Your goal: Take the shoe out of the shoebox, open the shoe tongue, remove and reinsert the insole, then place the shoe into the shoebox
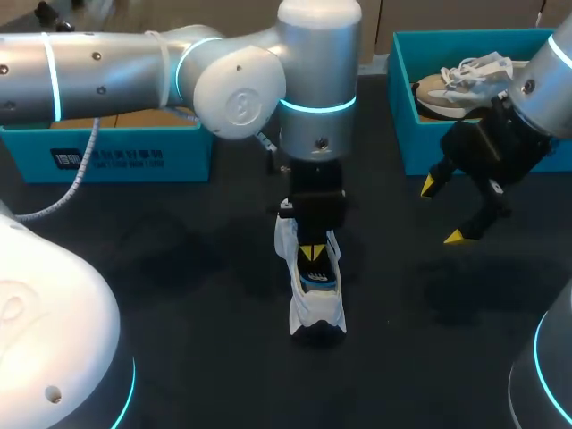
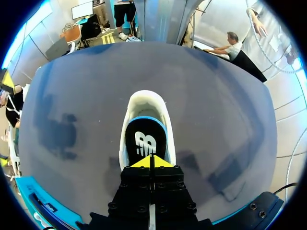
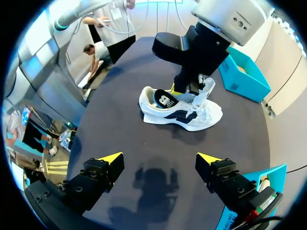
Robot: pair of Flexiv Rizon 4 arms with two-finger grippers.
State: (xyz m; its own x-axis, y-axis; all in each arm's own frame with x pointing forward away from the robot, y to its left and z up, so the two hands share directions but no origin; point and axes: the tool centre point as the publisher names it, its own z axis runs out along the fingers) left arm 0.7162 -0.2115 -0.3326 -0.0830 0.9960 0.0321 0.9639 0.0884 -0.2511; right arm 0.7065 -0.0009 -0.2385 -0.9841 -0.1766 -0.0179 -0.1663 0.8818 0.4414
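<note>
The white sneaker [image 1: 317, 308] lies on the dark table [image 1: 179, 268], outside the teal shoebox [image 1: 399, 98]; the left gripper [image 1: 312, 253] stands over its opening, fingertips pressed together, pinching the end of the black insole [image 2: 145, 139]; the insole tilts partly out; the right gripper [image 1: 442, 211] hovers spread beside the shoebox, which holds a second sneaker [image 1: 456, 85].

I make out a dark label [image 1: 107, 159] with white print on the front wall of the left shoebox [image 1: 189, 154], too small for me to read. The black insole [image 2: 145, 141] carries a white logo, and the side of the shoe [image 3: 180, 115] a dark one.
</note>
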